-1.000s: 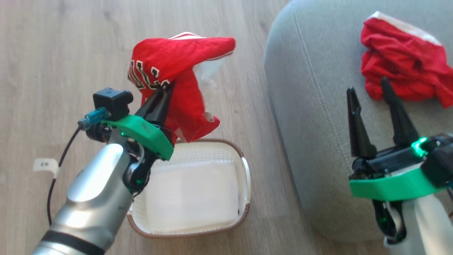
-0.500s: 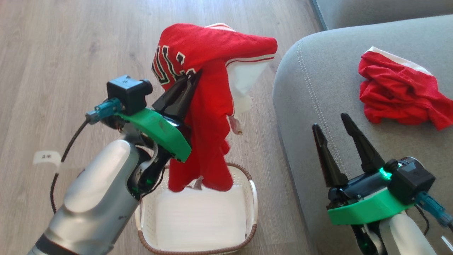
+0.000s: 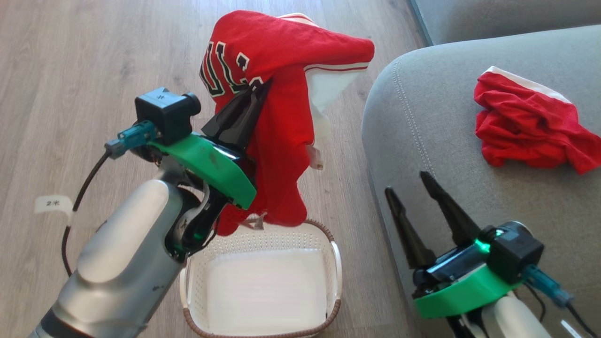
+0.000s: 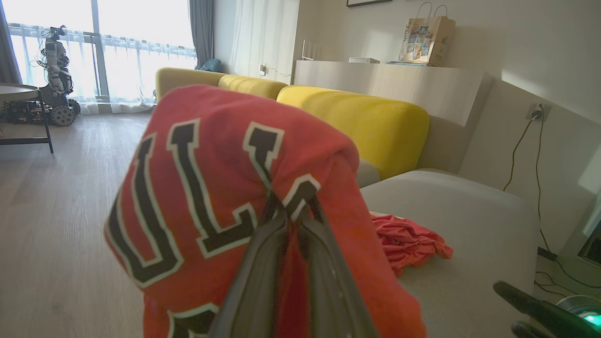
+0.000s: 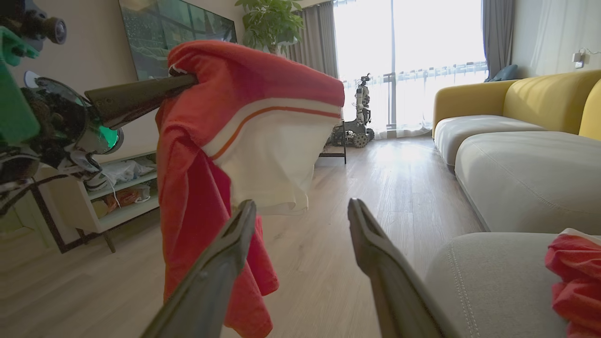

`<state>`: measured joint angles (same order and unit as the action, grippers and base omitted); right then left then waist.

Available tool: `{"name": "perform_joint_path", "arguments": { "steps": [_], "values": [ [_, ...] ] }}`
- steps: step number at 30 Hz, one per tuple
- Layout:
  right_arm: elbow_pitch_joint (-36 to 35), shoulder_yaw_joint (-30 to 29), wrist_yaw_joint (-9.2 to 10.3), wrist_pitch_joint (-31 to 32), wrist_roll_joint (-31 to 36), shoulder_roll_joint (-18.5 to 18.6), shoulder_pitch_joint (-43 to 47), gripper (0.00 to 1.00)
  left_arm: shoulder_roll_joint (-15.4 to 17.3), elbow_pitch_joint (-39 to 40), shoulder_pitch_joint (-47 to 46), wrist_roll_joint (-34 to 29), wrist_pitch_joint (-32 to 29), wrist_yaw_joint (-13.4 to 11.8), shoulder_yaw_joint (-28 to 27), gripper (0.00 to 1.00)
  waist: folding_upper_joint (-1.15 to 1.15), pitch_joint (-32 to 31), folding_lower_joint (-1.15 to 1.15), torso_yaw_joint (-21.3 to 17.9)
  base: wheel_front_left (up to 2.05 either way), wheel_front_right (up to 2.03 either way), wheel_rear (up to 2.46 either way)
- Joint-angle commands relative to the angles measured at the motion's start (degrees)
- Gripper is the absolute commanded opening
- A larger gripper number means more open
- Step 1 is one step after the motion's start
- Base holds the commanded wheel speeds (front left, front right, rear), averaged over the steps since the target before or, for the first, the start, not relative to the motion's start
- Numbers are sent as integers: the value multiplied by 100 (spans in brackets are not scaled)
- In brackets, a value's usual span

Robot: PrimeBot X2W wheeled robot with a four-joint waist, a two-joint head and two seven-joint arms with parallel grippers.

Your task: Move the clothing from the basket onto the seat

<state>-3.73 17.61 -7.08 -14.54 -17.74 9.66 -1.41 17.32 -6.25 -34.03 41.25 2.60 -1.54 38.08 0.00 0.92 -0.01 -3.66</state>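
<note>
"The clothing (image 3: 281,122) is only partly moved. You have one red piece with white trim (image 3: 526,126) lying in a crumpled heap on the seat (image 3: 436,141). That one is done."

"Yes, and you have the red jersey (image 3: 263,42) up in the air. Your left gripper (image 3: 265,87) has its fingers pinched together on the cloth, and the jersey hangs down from them. It is over the far end of the basket (image 3: 336,267) and the floor (image 3: 70,70). It is beside the seat, not over it."

"So I think you need to carry that one across and let it go on the seat. What about your other gripper?"

"Your right gripper (image 3: 406,183) has its fingers wide apart with nothing between them. It sits by the edge of the seat, near the basket."

"Now look in the basket. What is in there for you?"

"Nothing lies on the bottom. The flat white area is the basket's own bare bottom. I see nothing in there."

"Then you are about half done, I'd say. One piece is on the seat, one is in your grip, and none is left to fetch from the basket."
</note>
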Motion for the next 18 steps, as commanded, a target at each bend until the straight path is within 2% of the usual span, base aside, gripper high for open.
{"name": "perform_joint_path", "arguments": {
  "steps": [1,8,18],
  "values": [
    [-201,227,-41,-5,-83,72,-205,100,158,197,-457,4,1,-30,-289,0,0,11,1,-5,0,0,0],
    [101,1268,-41,84,-433,70,-754,100,146,173,-544,4,-40,-30,-257,0,0,30,1,3,0,0,0],
    [1503,2264,-41,43,-898,-320,-1890,100,-14,116,-659,-37,-147,77,10,0,0,85,1,236,0,0,0]
  ]
}}
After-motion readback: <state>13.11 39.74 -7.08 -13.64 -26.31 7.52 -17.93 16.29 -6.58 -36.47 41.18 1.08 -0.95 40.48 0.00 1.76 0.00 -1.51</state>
